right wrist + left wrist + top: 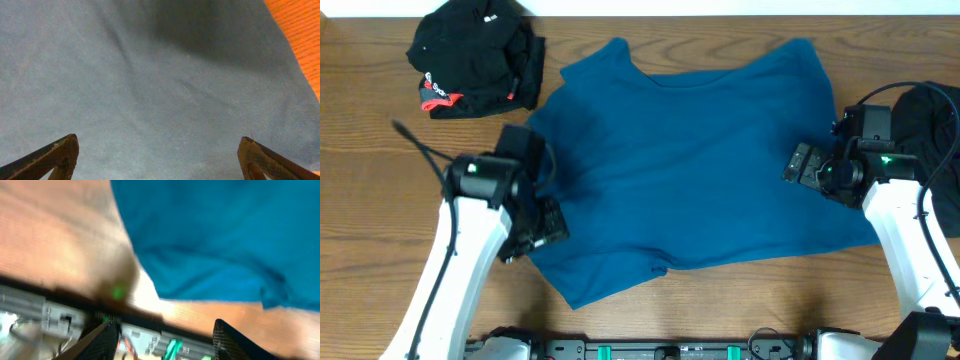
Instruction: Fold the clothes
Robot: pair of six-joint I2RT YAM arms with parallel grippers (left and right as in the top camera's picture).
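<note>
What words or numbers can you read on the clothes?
No text here can be read.
Black garment, small white mark near its top edge: too small to read.
Red-and-white trim on that garment, white lettering: too blurred to read.
Teal shirt: plain, no print shows.

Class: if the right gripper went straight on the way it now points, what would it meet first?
The right gripper would meet the teal shirt first; fabric fills its wrist view, though distance is unclear.
</note>
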